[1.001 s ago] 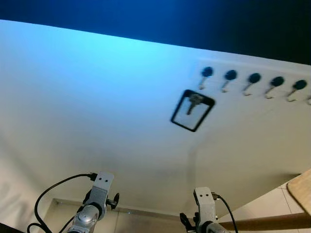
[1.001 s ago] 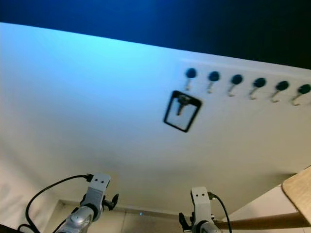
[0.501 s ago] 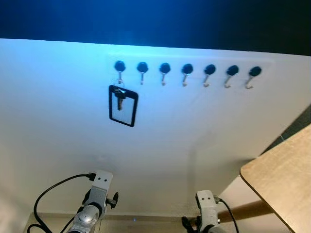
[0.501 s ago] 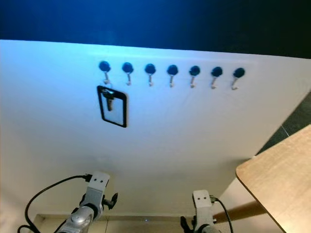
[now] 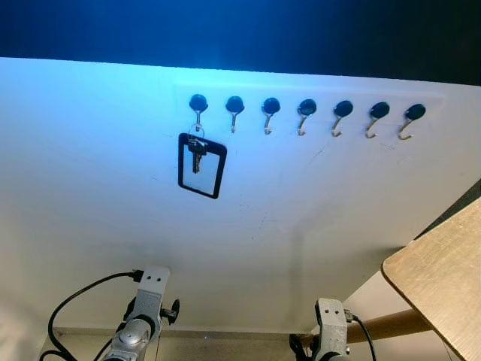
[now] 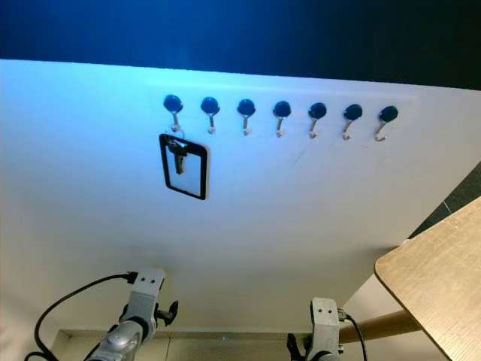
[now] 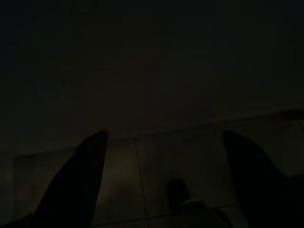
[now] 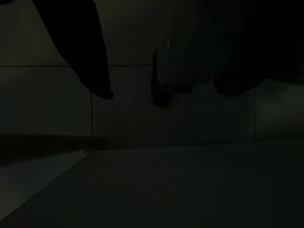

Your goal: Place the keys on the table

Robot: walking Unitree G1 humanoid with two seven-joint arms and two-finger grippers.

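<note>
Left eye view: the keys (image 5: pixel 195 154) are seen hanging from the leftmost hook (image 5: pixel 198 105) of a row of seven dark-knobbed hooks (image 5: pixel 303 113) fixed high on a white wall (image 5: pixel 98 173). A black rectangular tag frame (image 5: pixel 201 165) hangs with them from the same ring, tilted slightly, with the keys lying over its upper part. The other six hooks are bare. To the robot's right, the rounded corner of a light wooden table (image 5: pixel 443 282) is seen, well apart from the keys and lower in the picture, with a wooden leg (image 5: pixel 391 327) slanting beneath it.

At the bottom edge, the left arm (image 5: pixel 143 320) with its black cable and the right arm (image 5: pixel 331 338) are seen held low, far below the hooks.

In the very dark left wrist view, the left gripper (image 7: pixel 166 178) is shown with its two black fingers (image 7: pixel 78 183) spread apart over a tiled floor. In the right wrist view, the right gripper (image 8: pixel 164 90) is likewise shown with its fingers (image 8: pixel 83 52) parted, nothing between them, above dim floor tiles.
</note>
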